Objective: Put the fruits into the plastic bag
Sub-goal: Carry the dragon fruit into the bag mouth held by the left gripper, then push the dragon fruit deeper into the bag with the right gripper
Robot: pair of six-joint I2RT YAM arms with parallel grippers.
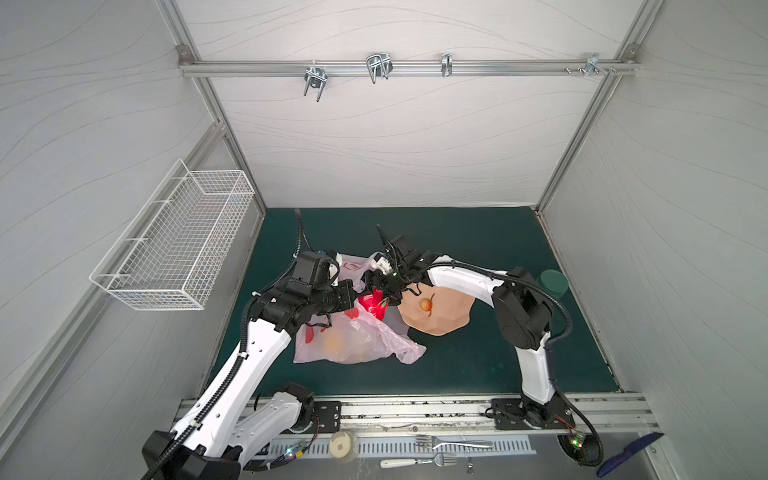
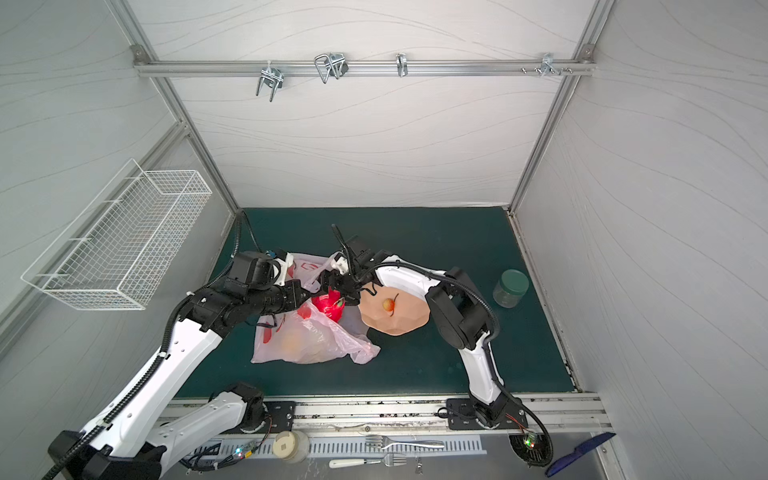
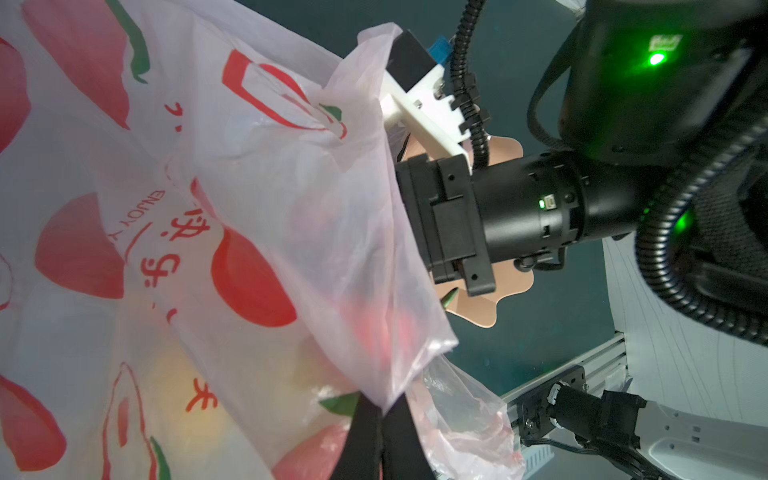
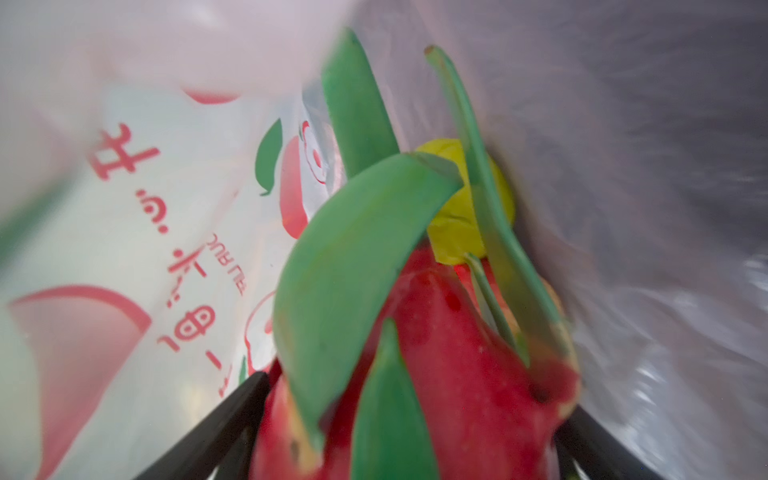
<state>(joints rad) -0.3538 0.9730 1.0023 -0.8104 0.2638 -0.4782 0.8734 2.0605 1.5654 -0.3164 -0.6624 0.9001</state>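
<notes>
The left gripper (image 3: 380, 411) is clenched on a fold at the rim of the thin, translucent pale pink plastic bag (image 1: 353, 338) printed with red fruit. The rest of the bag is spread over the dark green mat (image 1: 478, 365) below it. The large red-pink dragon fruit (image 4: 449, 357) with green scales is grasped between the widely spread jaws of the right gripper (image 4: 415, 395) — inside the bag's mouth. Just beyond those fingertips a small yellow fruit (image 4: 453, 224) is seen in the bag. Beside this gripper — under its forearm — the peach faceted bowl (image 1: 444, 326) is seen.
</notes>
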